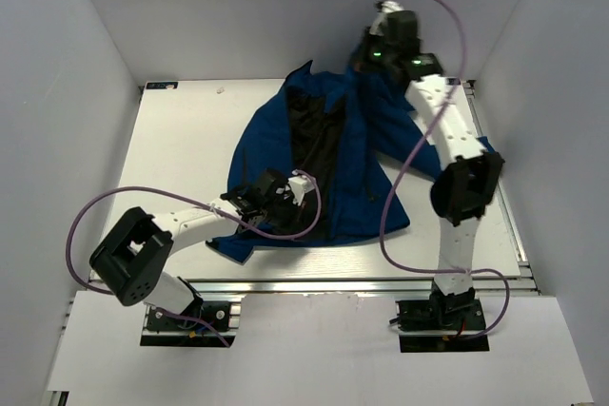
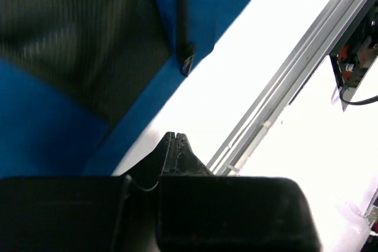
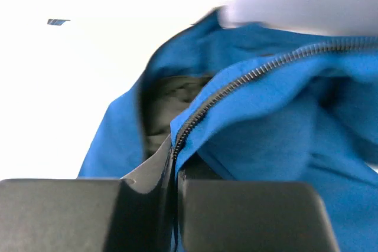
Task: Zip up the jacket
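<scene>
The royal-blue jacket (image 1: 357, 183) lies spread on the white table, its front open and the black lining (image 1: 309, 145) showing. My left gripper (image 1: 285, 195) sits low by the lower hem. In the left wrist view it (image 2: 172, 136) is shut with nothing between its fingers, over bare table beside the hem (image 2: 142, 107). The dark zipper's lower end (image 2: 186, 63) lies a little beyond the tips. My right gripper (image 1: 364, 62) is up at the collar end. In the right wrist view it (image 3: 175, 146) is shut on the jacket's front edge, and the zipper teeth (image 3: 248, 75) run straight into the jaws.
An aluminium rail (image 1: 362, 282) (image 2: 283, 87) borders the table's near edge, with an arm base (image 2: 354, 69) beyond it. White walls enclose the left, back and right sides. A small striped marker (image 3: 58, 22) sits at the far left table corner (image 1: 157, 85). Purple cables (image 1: 395, 187) loop over the jacket.
</scene>
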Available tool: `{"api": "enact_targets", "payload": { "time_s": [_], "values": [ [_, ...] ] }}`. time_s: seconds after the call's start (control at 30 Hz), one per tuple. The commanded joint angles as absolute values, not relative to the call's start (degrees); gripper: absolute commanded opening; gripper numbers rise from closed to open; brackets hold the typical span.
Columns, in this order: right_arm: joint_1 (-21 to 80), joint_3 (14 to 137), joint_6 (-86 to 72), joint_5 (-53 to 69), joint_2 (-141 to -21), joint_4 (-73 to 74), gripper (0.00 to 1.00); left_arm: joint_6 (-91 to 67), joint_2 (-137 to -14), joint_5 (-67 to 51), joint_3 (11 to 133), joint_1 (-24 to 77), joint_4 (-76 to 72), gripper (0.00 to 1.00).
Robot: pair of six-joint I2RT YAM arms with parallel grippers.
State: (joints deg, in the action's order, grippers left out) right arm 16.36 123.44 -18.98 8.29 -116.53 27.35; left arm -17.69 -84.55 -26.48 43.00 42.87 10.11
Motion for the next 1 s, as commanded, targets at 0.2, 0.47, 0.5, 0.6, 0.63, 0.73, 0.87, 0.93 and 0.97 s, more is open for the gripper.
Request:
{"api": "enact_targets", "payload": {
  "time_s": [0.2, 0.47, 0.5, 0.6, 0.63, 0.73, 0.87, 0.93, 0.97],
  "values": [
    [30.8, 136.3, -15.5, 1.2, -134.6, 22.3, 0.26, -25.7, -72.8, -23.9, 38.3, 43.1, 12.5, 0.00],
    [30.8, 117.1, -13.3, 0.9, -112.0, 22.4, 0.89, -28.6, -58.5, -10.7, 41.4, 43.1, 23.2, 0.96],
    [30.8, 113.0, -12.7, 0.4, -108.6, 22.5, 0.89, -30.1, -57.5, -8.5, 41.7, 43.1, 25.1, 0.98],
    [32.6, 95.1, -11.7, -6.8, -94.3, 22.4, 0.89, -35.8, -55.4, 4.7, 43.1, 43.0, 30.7, 0.98],
    [33.5, 90.7, -11.6, -9.6, -90.8, 22.6, 0.89, -37.1, -55.4, 7.6, 43.3, 42.8, 31.6, 0.98],
    [35.8, 74.7, -12.0, -18.9, -79.1, 23.1, 0.89, -40.7, -57.1, 14.7, 43.2, 42.3, 32.4, 0.98],
    [35.2, 55.3, -14.5, -5.1, -64.8, 18.9, 0.89, -42.0, -60.1, 15.2, 43.8, 41.4, 30.5, 0.98],
    [35.6, 51.0, -18.2, -1.1, -61.7, 17.7, 0.89, -42.3, -60.8, 14.9, 44.0, 41.3, 29.4, 0.98],
    [36.4, 49.8, -18.5, 3.8, -60.7, 18.3, 0.89, -42.4, -60.9, 14.8, 43.9, 41.2, 29.1, 0.98]
  ]
}}
